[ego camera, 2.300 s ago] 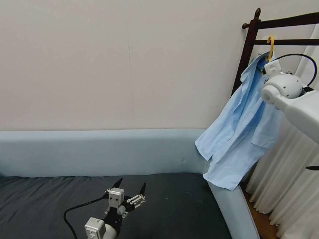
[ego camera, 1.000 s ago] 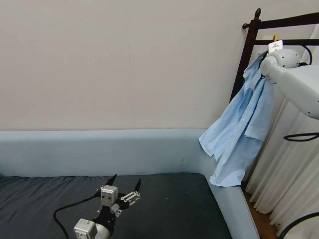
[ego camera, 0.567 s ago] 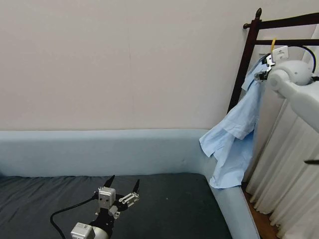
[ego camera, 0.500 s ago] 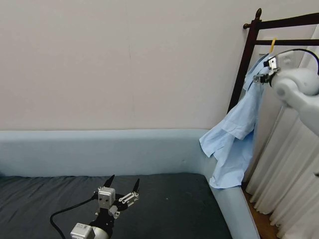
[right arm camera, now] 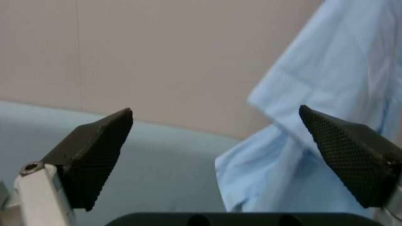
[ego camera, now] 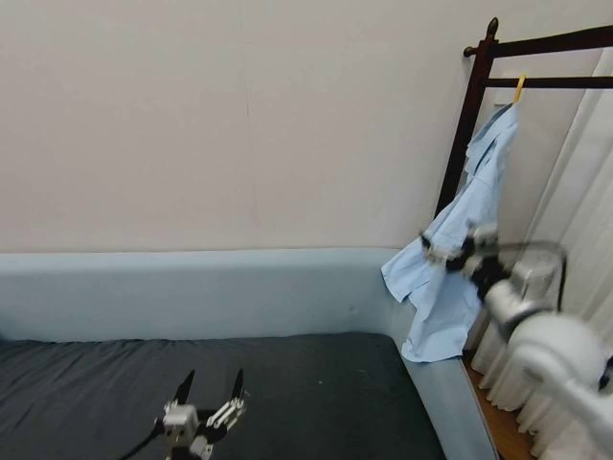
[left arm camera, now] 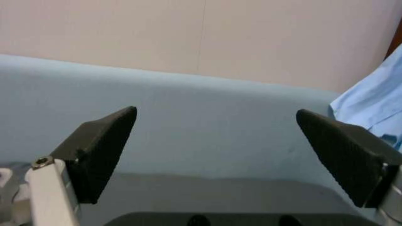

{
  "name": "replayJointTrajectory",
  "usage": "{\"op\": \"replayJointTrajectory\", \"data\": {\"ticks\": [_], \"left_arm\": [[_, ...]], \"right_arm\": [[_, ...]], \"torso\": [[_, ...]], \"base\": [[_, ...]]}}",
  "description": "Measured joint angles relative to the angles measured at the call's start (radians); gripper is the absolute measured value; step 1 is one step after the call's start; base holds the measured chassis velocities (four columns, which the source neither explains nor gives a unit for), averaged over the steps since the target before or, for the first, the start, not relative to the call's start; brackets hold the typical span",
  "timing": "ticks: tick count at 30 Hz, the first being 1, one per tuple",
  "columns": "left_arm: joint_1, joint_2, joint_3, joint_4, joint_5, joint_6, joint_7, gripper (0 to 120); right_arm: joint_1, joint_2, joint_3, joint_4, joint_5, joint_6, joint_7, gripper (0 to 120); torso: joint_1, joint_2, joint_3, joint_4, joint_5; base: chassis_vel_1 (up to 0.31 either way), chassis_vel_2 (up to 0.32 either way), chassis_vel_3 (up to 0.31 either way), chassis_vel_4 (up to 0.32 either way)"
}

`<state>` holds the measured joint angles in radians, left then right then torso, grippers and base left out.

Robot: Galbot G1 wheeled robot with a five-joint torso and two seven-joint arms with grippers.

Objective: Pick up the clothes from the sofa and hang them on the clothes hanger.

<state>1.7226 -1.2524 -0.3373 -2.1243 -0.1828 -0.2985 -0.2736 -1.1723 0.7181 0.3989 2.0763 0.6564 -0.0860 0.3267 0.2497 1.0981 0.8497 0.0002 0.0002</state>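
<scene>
A light blue shirt (ego camera: 471,240) hangs from a yellow hanger hook (ego camera: 518,88) on the rail of the dark wooden clothes rack (ego camera: 471,115). Its lower part drapes over the sofa's arm. My right gripper (ego camera: 448,254) is low beside the shirt's lower half, blurred by motion. In the right wrist view the gripper (right arm camera: 215,112) is open and empty, with the shirt (right arm camera: 326,108) just ahead of it. My left gripper (ego camera: 213,385) hovers open over the dark sofa seat (ego camera: 287,393). Seen from the left wrist, that gripper (left arm camera: 215,113) faces the sofa backrest, and the shirt (left arm camera: 370,101) is off to one side.
The pale blue sofa backrest (ego camera: 192,292) runs along the wall, and its arm (ego camera: 445,402) ends next to the rack. White curtains (ego camera: 584,220) hang behind the rack. A strip of wooden floor (ego camera: 498,426) lies beside the sofa.
My right gripper let go at the hanger and dropped from the rail to beside the shirt's lower half. The shirt now hangs by itself. The left gripper sank lower in view.
</scene>
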Motion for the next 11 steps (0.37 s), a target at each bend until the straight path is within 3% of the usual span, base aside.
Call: {"op": "replayJointTrajectory", "data": {"ticks": [1,3,4,7,11], "left_arm": [[0.016,-0.013,-0.002,0.009,0.024,-0.026,0.008,100],[0.053,-0.041,-0.01,0.023,0.061,-0.069,0.02,100],[0.053,-0.041,-0.01,0.023,0.061,-0.069,0.02,100],[0.107,-0.077,-0.035,0.037,0.085,-0.133,0.033,100],[0.122,-0.086,-0.052,0.041,0.08,-0.157,0.032,100]], "right_arm": [[-0.106,0.053,0.053,0.01,-0.073,0.05,-0.048,100],[-0.282,0.182,0.122,0.029,-0.217,0.16,-0.127,100],[-0.282,0.182,0.122,0.029,-0.217,0.16,-0.127,100],[-0.513,0.411,0.181,0.045,-0.411,0.325,-0.224,100],[-0.614,0.503,0.199,0.04,-0.487,0.408,-0.249,100]], "torso": [[0.0,0.0,0.0,-0.0015,0.0011],[0.0,0.0,0.0,-0.002,0.001],[0.0,0.0,0.0,-0.002,0.001],[0.0,0.0,0.0,-0.0006,0.0007],[0.0,0.0,0.0,-0.0008,0.0005]], "base": [[0.0,0.0,0.0,0.0],[-0.023,-0.019,-0.052,-0.029],[-0.036,-0.019,-0.052,-0.024],[0.0,0.0,0.0,0.0],[0.0,0.0,0.0,0.0]]}}
